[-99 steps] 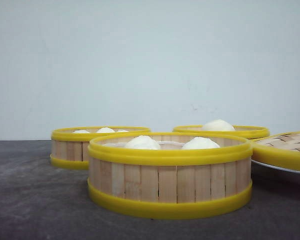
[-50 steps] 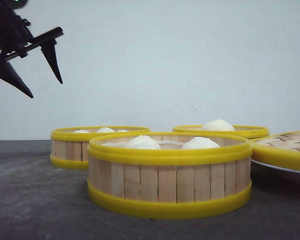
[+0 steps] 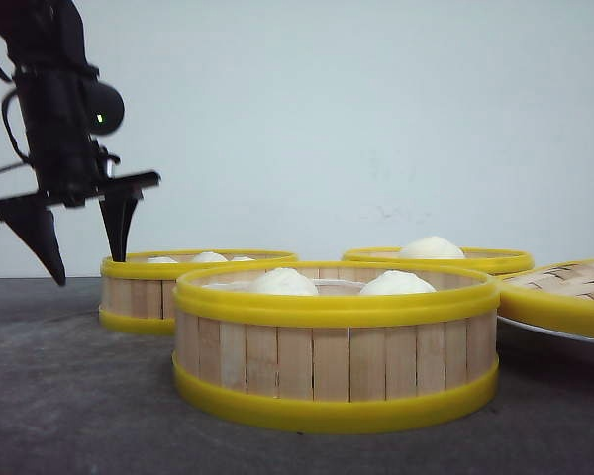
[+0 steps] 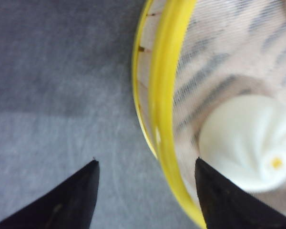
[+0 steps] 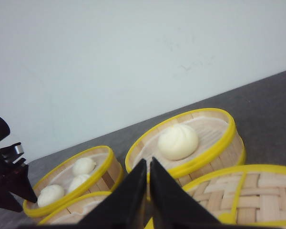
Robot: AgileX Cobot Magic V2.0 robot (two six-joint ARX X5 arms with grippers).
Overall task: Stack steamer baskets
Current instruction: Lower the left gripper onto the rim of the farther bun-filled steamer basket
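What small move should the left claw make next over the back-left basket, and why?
Probably a short descent. The left claw is open and straddles the rim of the back-left steamer basket: one finger is outside the wall, the other over the bun side. Lowering would bring the wall between the fingers before closing.

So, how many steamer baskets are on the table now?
3: the front steamer basket nearest the camera, the back left steamer basket under the open left gripper, the back right steamer basket. None seems hidden.
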